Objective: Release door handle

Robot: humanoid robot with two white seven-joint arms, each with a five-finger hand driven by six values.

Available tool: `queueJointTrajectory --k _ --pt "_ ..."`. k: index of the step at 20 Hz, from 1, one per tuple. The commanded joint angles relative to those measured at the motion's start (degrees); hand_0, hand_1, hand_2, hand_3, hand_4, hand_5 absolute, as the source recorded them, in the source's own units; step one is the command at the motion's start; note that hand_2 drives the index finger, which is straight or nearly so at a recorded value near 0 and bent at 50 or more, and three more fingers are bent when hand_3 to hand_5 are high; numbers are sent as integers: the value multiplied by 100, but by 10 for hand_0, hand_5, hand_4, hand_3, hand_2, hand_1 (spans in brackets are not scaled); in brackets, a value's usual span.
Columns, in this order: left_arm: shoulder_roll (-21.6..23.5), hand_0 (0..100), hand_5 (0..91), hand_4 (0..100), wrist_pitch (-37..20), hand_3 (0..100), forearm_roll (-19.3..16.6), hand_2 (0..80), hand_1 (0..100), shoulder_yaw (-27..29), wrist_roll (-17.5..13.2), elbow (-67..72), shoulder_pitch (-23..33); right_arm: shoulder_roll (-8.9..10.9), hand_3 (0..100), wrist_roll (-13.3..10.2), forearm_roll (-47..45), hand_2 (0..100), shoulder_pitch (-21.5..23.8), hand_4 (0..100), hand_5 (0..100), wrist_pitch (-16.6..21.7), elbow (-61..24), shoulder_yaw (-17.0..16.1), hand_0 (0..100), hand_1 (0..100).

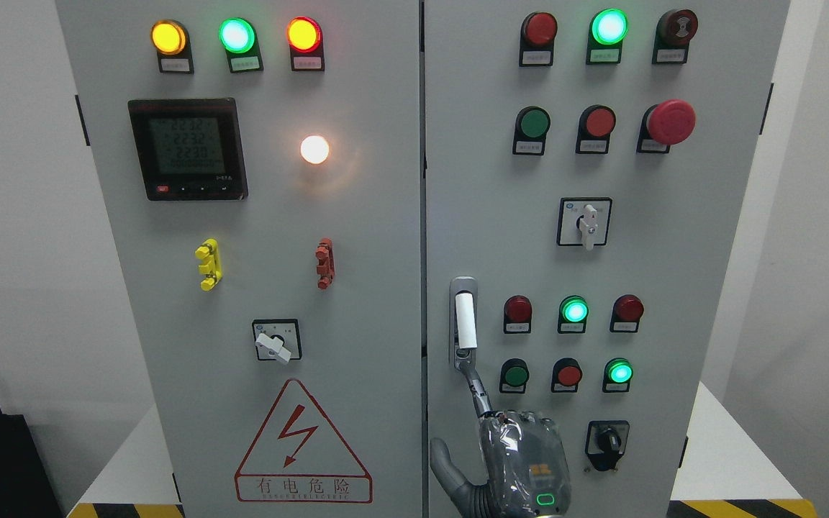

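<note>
Right hand [512, 460] sits low on the cabinet door, one finger up touching the handle's [463, 324] bottom end, holding nothing. Best to pull it straight back, clear of the buttons [569, 374].

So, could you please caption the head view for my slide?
Right hand below the white door handle, one finger reaching its lower end, on a lit control cabinet.
</note>
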State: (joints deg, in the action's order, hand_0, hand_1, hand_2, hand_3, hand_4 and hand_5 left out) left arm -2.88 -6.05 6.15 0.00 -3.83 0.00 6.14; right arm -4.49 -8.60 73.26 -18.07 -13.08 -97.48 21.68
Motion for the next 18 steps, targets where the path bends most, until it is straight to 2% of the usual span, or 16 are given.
queueJointTrajectory --k 1,10,12,13,15,16,18 --pt "-2 120 0 0 -2 0 0 0 389 -79 -4 114 1 1 1000 -45 -22 0 -3 1000 1000 34 -69 11 413 317" --pt "-2 120 0 0 -2 0 0 0 389 -79 -4 114 1 -8 1000 -71 -31 0 58 1000 1000 43 -175 64 412 318" --pt "-2 120 0 0 -2 0 0 0 389 -88 -4 114 1 -8 1000 -264 -40 0 67 1000 1000 60 -175 64 412 318" --pt "-2 120 0 0 -2 0 0 0 389 -79 -4 114 -8 -8 1000 -343 -40 32 67 1000 1000 87 -175 64 412 318" --pt "-2 120 0 0 -2 0 0 0 389 -79 -4 114 1 1 1000 -580 -145 227 163 1000 1000 157 -175 47 416 327" --pt "-2 120 0 0 -2 0 0 0 389 -79 -4 114 1 1 1000 -686 -267 384 172 1000 1000 175 -175 20 418 339" --pt "-2 120 0 0 -2 0 0 0 389 -79 -4 114 1 10 1000 -766 -426 511 199 962 1000 175 -166 -15 441 367"
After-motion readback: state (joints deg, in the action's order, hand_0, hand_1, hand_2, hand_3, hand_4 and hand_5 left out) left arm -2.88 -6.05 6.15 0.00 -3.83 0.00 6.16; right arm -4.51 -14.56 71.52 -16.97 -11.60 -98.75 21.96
